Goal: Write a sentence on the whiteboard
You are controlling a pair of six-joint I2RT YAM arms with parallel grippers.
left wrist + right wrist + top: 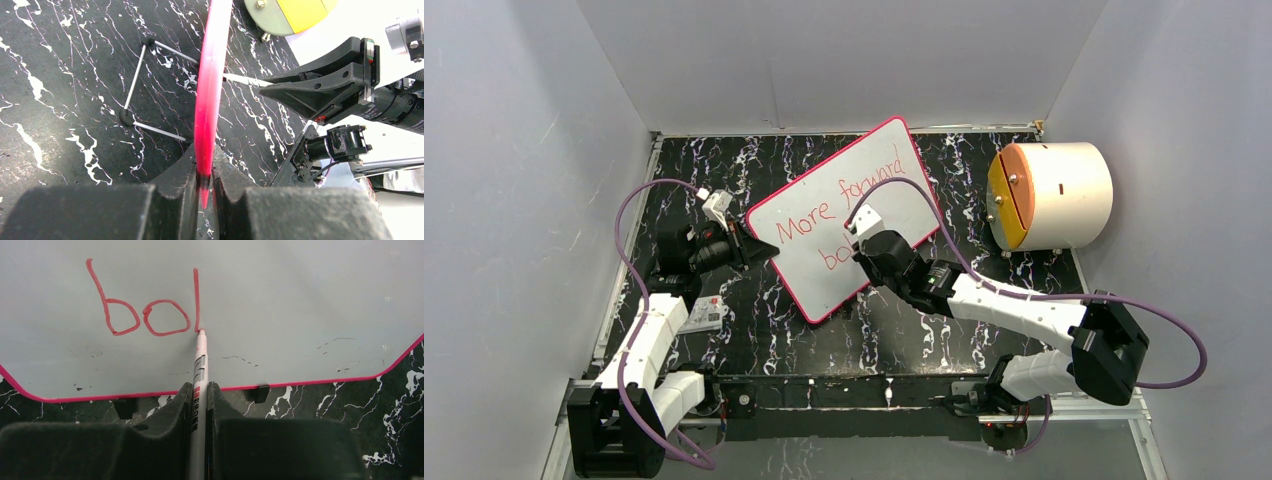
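On the near left of the black marbled table (824,330), a small white printed card (704,315) lies beside the left arm's forearm. Just beyond it, the left gripper (205,170) is clamped on the edge of the whiteboard (894,180). In the left wrist view its two black fingers press on either side of the red-pink rim, which is seen edge-on. A thin wire frame with black feet (137,95) props the board up from behind, just left of that rim in the same view.

Right of centre, the right gripper (199,395) reaches over the near long edge of the board. Its fingers are closed on a white marker (200,365) that points away from the wrist. The red tip of the marker touches the board at the foot of a straight upright stroke.

The whiteboard sits at the middle of the table, turned at a slant, with one corner near the far wall and another at the left gripper. The sentence (849,205) is in red handwriting. "More forward" runs along the upper line. Below it the right wrist view shows "bol", ending at the marker tip. Two small black clips sit under the board's near edge.

At the far right, well apart from the board, a cream drum (1064,195) lies on its side with an orange and yellow face.
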